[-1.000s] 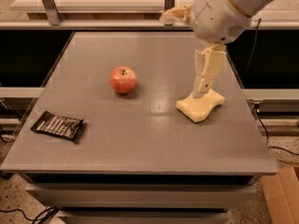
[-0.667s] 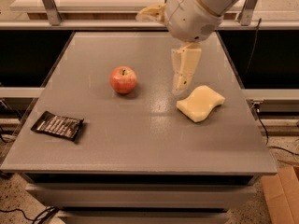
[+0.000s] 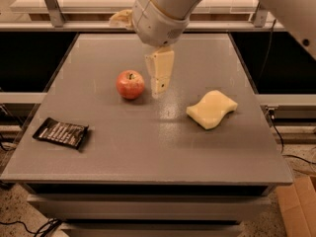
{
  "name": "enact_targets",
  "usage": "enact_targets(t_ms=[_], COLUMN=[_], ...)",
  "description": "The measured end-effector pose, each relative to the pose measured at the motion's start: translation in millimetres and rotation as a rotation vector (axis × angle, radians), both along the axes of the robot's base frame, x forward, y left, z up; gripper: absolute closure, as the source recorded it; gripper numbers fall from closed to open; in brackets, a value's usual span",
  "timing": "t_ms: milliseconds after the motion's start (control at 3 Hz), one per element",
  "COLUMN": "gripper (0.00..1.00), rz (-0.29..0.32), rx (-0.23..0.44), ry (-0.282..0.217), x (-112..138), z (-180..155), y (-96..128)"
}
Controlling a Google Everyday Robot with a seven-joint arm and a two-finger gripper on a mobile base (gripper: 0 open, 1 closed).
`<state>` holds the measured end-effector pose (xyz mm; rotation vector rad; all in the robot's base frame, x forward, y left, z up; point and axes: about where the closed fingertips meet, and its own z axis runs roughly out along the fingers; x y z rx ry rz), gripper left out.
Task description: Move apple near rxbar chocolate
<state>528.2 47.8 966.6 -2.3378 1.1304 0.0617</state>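
**Gripper Hung Just Beside the Apple**

The gripper [image 3: 159,84] is seen pointed downward over the grey table [image 3: 148,152], just beside the apple [image 3: 130,84], on its right in the view; the claw is wide open; the apple is set upright near the table's middle, stem up, well apart from the rxbar chocolate [image 3: 61,132], which is laid flat near the front left edge; a pale yellow sponge [image 3: 212,109] is placed toward the right side.
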Motion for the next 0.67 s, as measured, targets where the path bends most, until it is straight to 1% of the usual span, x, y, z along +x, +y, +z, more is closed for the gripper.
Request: enact_targets(t_ms=[333, 667], gripper=[0.00, 0.00], rz=[0.014, 0.015], rx=[-0.049, -0.089], ry=[-0.018, -0.030], x=[12, 26], z=[-11, -22], y=[23, 42])
